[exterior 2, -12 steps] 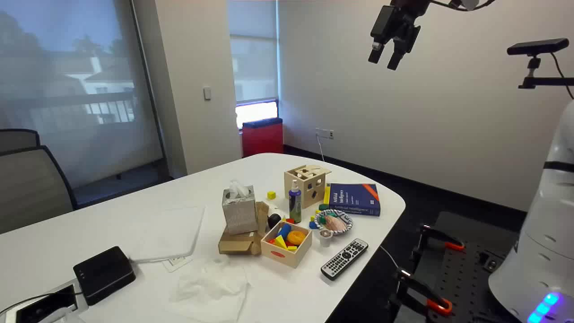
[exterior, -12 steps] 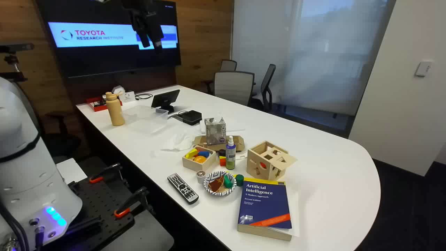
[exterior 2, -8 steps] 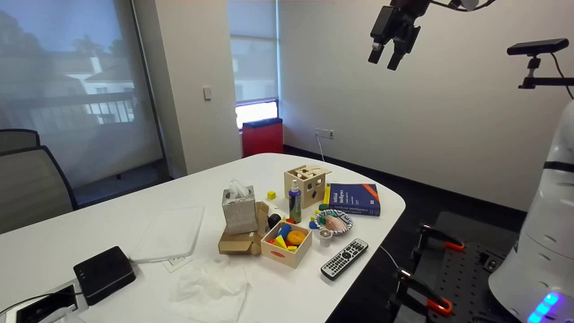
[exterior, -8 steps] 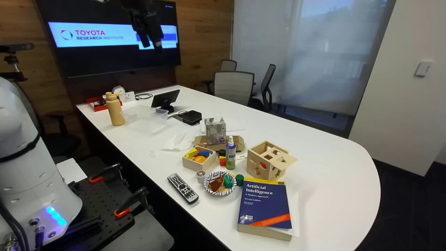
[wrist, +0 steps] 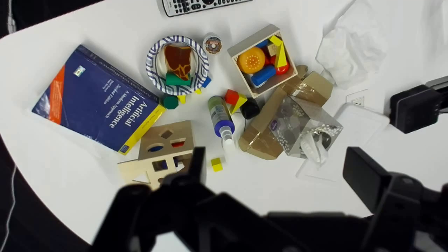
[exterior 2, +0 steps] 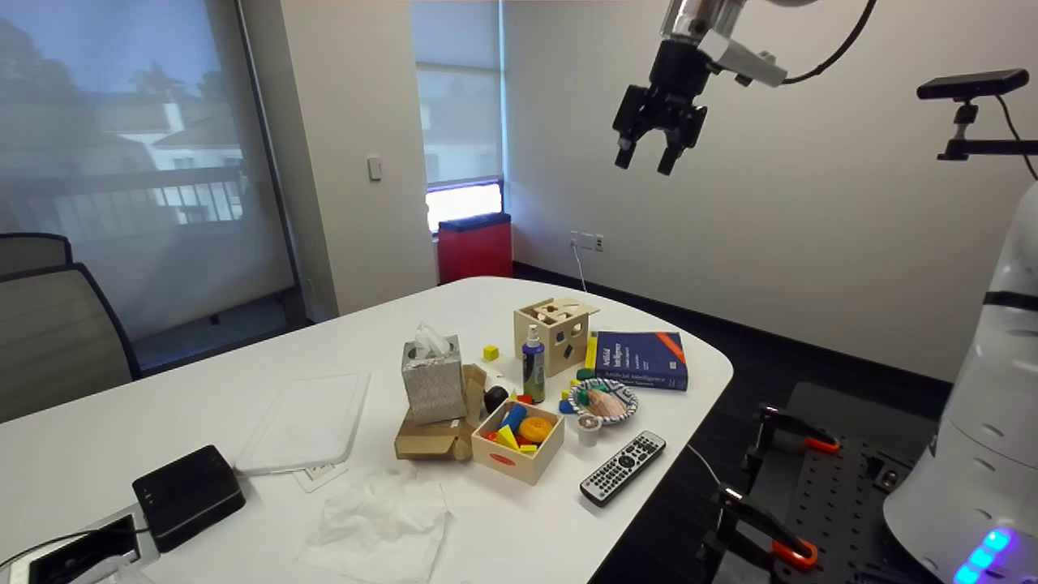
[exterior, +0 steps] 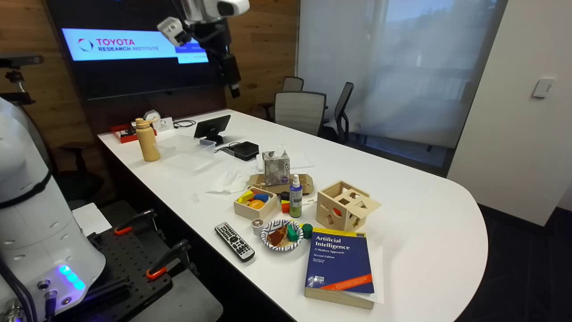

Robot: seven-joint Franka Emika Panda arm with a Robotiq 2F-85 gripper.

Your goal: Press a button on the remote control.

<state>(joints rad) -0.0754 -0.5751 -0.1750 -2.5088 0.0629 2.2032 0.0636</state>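
The remote control (exterior: 234,242) (exterior 2: 623,468) lies flat on the white table (exterior: 424,250) near its long edge, buttons up. In an exterior view it lies beside the small wooden box. In the wrist view only part of the remote (wrist: 208,4) shows, cut off by the top edge. My gripper (exterior 2: 645,161) is open and empty, high above the table, fingers pointing down. In an exterior view the gripper (exterior: 233,89) appears in front of the screen, and its fingers overlap. In the wrist view the fingers (wrist: 280,168) stand wide apart with nothing between them.
Near the remote are a small cup (exterior 2: 589,429), a patterned bowl (exterior 2: 604,402) and a wooden box of toys (exterior 2: 519,442). A spray bottle (exterior 2: 534,365), tissue box (exterior 2: 432,381) and shape-sorter cube (exterior 2: 551,337) stand taller. A thick blue book (exterior: 339,264) lies near the table end.
My arm has come down. The gripper has moved lower and right in an exterior view, lower and left in another, and it has turned somewhat. It stays open. The remote has not moved.
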